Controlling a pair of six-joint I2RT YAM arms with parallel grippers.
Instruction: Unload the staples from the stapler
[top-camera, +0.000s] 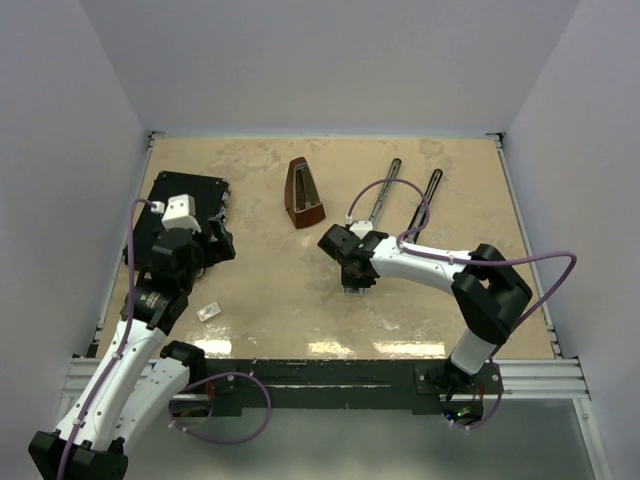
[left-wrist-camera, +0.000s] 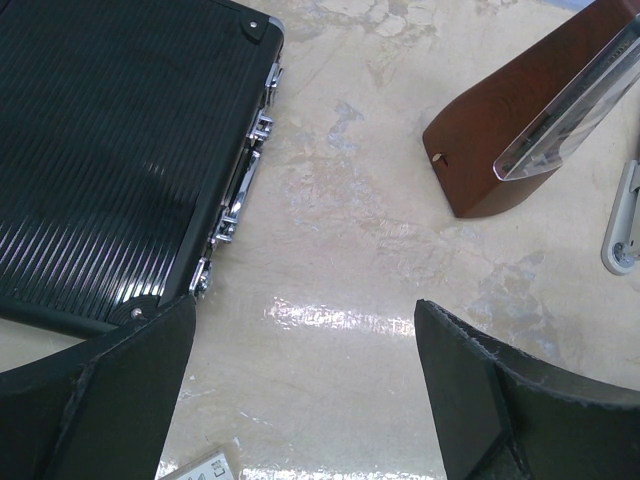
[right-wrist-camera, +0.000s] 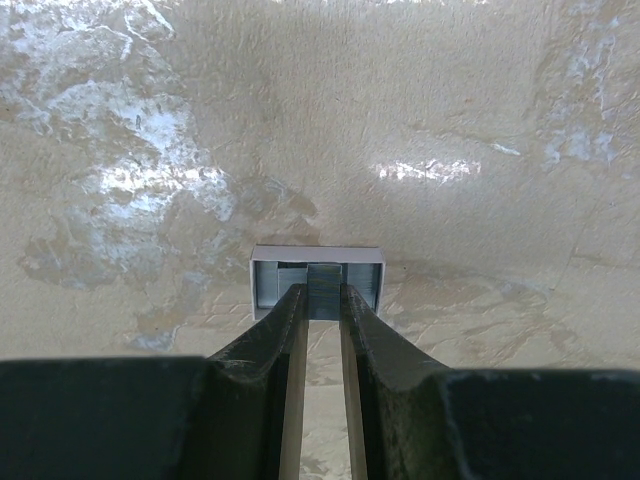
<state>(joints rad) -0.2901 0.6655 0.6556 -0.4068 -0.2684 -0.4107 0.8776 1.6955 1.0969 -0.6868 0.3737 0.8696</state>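
Observation:
The stapler (top-camera: 383, 190) lies open at the back right as two long thin dark bars; its silver tip shows in the left wrist view (left-wrist-camera: 624, 232). My right gripper (top-camera: 352, 278) is left of it, down at the table, and in the right wrist view (right-wrist-camera: 322, 293) it is shut on a grey ridged strip of staples (right-wrist-camera: 323, 278). The strip's far end sits in a small white open box (right-wrist-camera: 317, 254) that holds more strips. My left gripper (top-camera: 214, 244) is open and empty over bare table (left-wrist-camera: 305, 400), beside the black case.
A flat black ribbed case (top-camera: 180, 205) with chrome latches (left-wrist-camera: 245, 190) lies at the back left. A brown pyramid metronome (top-camera: 303, 193) stands at the back middle (left-wrist-camera: 520, 130). A small white card-like piece (top-camera: 209, 311) lies near the left arm.

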